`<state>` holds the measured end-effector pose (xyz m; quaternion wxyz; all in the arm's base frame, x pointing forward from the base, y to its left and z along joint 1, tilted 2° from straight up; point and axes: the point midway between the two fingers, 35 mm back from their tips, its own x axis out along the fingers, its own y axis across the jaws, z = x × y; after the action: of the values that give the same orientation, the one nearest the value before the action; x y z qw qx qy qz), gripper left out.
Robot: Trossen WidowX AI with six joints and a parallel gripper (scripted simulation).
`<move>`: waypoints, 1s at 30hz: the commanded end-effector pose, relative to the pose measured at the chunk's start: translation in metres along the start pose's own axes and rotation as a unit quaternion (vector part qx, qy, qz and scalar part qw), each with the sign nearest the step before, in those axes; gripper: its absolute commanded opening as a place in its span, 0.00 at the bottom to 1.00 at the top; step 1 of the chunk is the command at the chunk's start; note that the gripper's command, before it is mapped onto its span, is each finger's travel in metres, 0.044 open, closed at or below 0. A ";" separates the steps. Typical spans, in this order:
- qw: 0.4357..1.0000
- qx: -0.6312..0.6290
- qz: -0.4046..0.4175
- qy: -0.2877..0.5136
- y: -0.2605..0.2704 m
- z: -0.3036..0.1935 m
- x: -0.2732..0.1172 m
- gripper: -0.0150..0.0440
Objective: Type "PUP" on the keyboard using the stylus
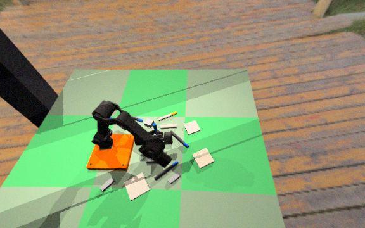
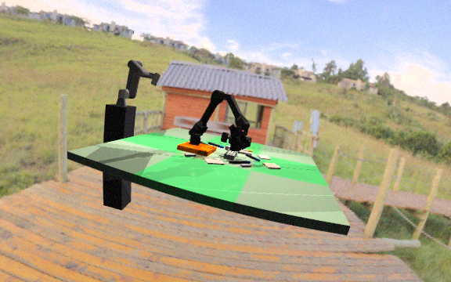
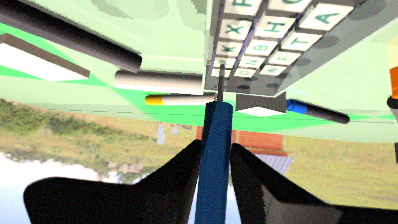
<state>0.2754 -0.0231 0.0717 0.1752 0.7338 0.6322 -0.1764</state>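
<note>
Gripper (image 3: pixel 216 165) pinches the blue stylus (image 3: pixel 215 145); its thin tip reaches toward the keyboard (image 3: pixel 260 45) at twelve o'clock, near its bottom row. Contact cannot be confirmed. Which letters are typed cannot be told; pressing apparently remains.

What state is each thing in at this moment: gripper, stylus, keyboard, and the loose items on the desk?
gripper: shut on the stylus.
stylus: held, thin tip at the edge of the keyboard's near row.
keyboard: lying flat under the wrist; whether a key is pressed cannot be told.
yellow-tipped pen: lying loose.
blue-tipped pen: lying loose.
notepads: lying flat, closed.
</note>
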 end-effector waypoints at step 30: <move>1.000 -0.002 -0.002 -0.001 0.000 -0.028 -0.016 0.39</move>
<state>0.2746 -0.0232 0.0978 0.1727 0.7337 0.6328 -0.1773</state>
